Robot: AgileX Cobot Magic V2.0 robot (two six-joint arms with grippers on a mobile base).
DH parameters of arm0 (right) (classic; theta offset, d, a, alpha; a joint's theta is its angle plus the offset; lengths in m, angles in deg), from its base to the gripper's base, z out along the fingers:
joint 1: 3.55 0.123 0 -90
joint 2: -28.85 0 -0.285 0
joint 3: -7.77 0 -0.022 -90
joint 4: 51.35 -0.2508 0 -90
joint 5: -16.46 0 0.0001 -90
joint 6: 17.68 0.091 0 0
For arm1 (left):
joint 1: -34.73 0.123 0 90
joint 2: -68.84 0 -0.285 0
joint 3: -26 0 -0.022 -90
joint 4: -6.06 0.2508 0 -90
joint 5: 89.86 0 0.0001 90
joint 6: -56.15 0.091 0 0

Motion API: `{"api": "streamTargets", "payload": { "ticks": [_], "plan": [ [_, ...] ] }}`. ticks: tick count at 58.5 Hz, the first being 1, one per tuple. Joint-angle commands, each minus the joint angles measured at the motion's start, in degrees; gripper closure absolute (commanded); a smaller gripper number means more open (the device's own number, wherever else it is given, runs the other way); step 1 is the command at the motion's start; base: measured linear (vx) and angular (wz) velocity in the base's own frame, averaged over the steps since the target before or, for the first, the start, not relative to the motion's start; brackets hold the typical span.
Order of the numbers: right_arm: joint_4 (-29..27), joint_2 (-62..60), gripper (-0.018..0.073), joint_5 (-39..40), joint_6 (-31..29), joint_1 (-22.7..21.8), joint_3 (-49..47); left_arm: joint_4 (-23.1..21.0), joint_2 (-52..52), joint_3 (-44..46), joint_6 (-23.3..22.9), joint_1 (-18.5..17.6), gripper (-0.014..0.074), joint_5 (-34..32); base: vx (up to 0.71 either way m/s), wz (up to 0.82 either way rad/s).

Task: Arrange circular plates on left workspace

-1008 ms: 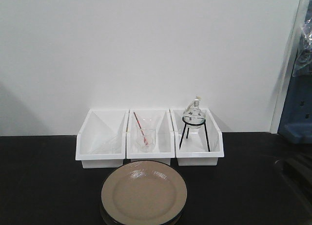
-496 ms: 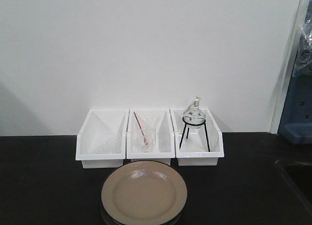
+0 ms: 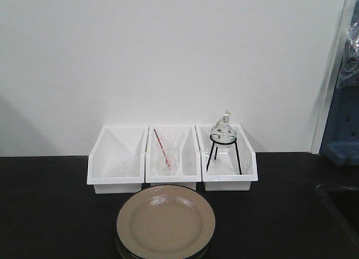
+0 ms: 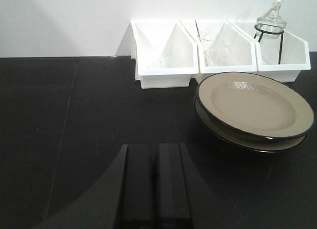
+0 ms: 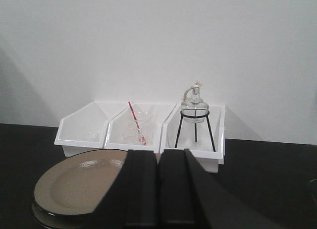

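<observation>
Both claws are showing their black fingers pressed flat together, holding nothing. Left claw (image 4: 157, 182) is hovering high over the matte black surface (image 4: 64, 115), with the plates ahead and to its right, well apart from it. Right claw (image 5: 158, 189) is sitting in front of the bins, its fingers covering the near right part of the plates in its own view.

Two round glossy beige plates with dark rims (image 3: 165, 224) are lying stacked, one on the other, on the black surface (image 3: 50, 214) just in front of the middle bin; the top plate (image 4: 255, 105) is sitting slightly off-centre on the lower one (image 4: 277, 144).

Three white rectangular plastic bins (image 3: 171, 157) are standing side by side against the white wall (image 3: 168, 57). The middle bin is holding a clear glass beaker (image 3: 166, 161) with a red rod (image 3: 161, 144). The right bin is holding a glass spirit lamp (image 3: 223, 129) on a black wire tripod (image 3: 223, 153).
</observation>
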Motion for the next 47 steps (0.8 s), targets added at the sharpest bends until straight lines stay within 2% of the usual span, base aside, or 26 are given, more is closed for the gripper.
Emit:
{"api": "streamTargets", "payload": {
  "ticks": [1, 7, 12, 16, 24, 32, 36, 47],
  "plan": [
    [-0.60, 0.31, 0.0561, 0.92, 0.00, -0.10, -1.57, -1.16, -0.60, 1.35, -0.22, -0.12, 0.0596, -4.58, 0.00, 0.00],
    [-0.60, 0.31, 0.0561, 0.92, 0.00, -0.10, -1.57, -0.38, -0.54, -0.16, -0.22, -0.12, 0.0596, -5.12, 0.00, 0.00],
    [-0.60, 0.31, 0.0561, 0.92, 0.00, -0.10, -1.57, 3.23, 0.65, -2.88, -0.16, -0.12, 0.0596, -7.80, 0.00, 0.00],
    [-0.60, 0.31, 0.0561, 0.92, 0.00, -0.10, -1.57, 5.30, 3.09, -7.07, -0.70, -0.12, 0.0596, -12.61, 0.00, 0.00],
    [-0.60, 0.31, 0.0561, 0.92, 0.00, -0.10, -1.57, 5.26, 8.56, -15.63, -0.70, -0.12, 0.0596, -24.06, 0.00, 0.00],
    [-0.60, 0.31, 0.0561, 0.92, 0.00, -0.10, -1.57, 5.26, 14.96, -23.52, -1.26, -0.12, 0.0596, -31.20, 0.00, 0.00],
    [-0.59, 0.24, 0.0561, 0.86, 0.00, -0.10, -1.57, 5.32, 14.56, -26.98, -2.92, -0.14, 0.0596, -35.87, 0.00, 0.00],
    [-0.59, 0.18, 0.0561, 0.74, -0.13, -0.10, -1.57, 7.88, 14.66, -26.98, -3.62, -0.19, 0.0596, -33.55, 0.00, 0.00]
  ]
}}
